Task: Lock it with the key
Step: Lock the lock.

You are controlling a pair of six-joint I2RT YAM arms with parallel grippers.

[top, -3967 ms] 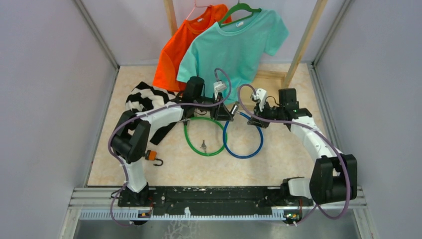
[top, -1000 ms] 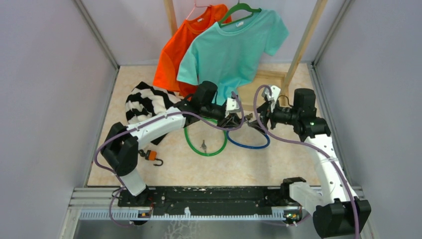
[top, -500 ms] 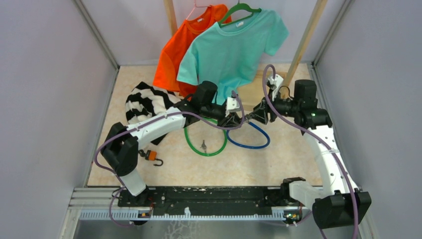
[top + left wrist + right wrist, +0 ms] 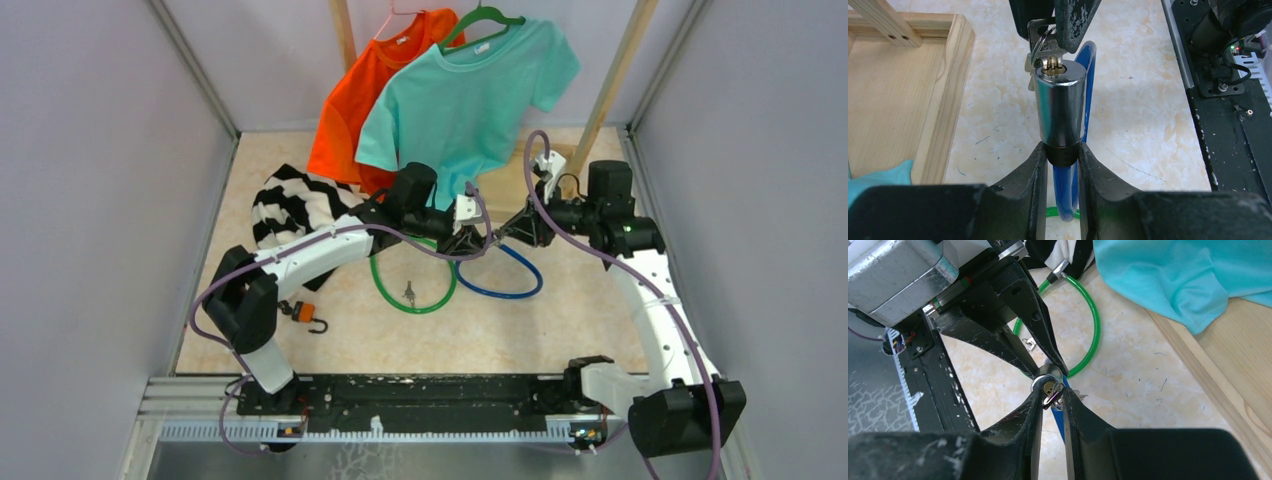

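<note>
A blue cable lock lies looped on the table with its chrome lock cylinder lifted. My left gripper is shut on the cylinder's black collar and holds it up at mid-table. A key on a ring sits in the cylinder's keyhole. My right gripper is closing on that key, meeting the cylinder head-on. The cylinder's face shows between the right fingertips. The blue cable hangs down behind the cylinder.
A green cable lock with keys inside its loop lies left of the blue one. A small orange thing with a black hook lies at front left. A striped cloth, hanging orange and teal shirts and a wooden frame stand behind.
Over four seconds both arms lifted the cylinder and shifted right. In the last second the right gripper closed in on the keyhole end; since half a second ago almost nothing has moved.
</note>
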